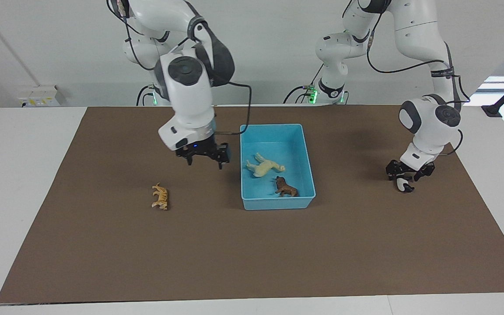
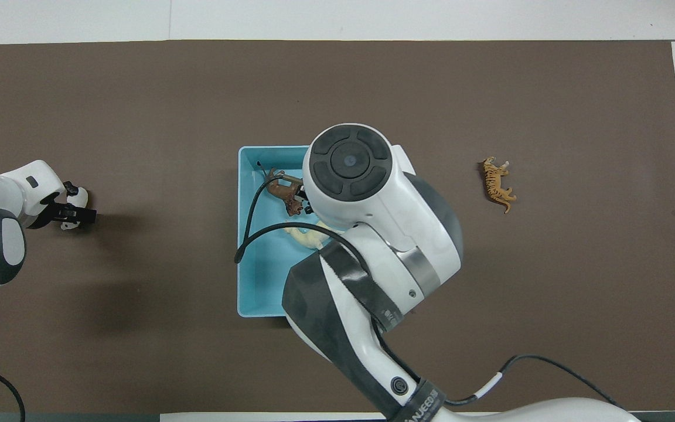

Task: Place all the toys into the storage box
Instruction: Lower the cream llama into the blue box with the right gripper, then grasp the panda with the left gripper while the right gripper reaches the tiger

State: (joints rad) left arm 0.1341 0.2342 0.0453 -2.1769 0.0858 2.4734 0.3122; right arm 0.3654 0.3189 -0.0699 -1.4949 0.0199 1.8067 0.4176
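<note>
The light blue storage box (image 1: 278, 203) stands mid-table and also shows in the overhead view (image 2: 255, 275). The cream long-necked toy (image 1: 264, 167) and the brown lion (image 1: 286, 187) lie in it. The orange tiger (image 1: 160, 197) lies on the mat toward the right arm's end, also in the overhead view (image 2: 497, 184). My right gripper (image 1: 205, 161) is open and empty, raised over the mat beside the box. My left gripper (image 1: 408, 174) is low at the left arm's end, open around the black-and-white panda (image 1: 404, 186), which is at mat level.
A brown mat (image 1: 252, 262) covers the table, with white table edges around it. The right arm's wrist (image 2: 367, 193) hides much of the box in the overhead view. A black cable (image 2: 249, 234) hangs over the box.
</note>
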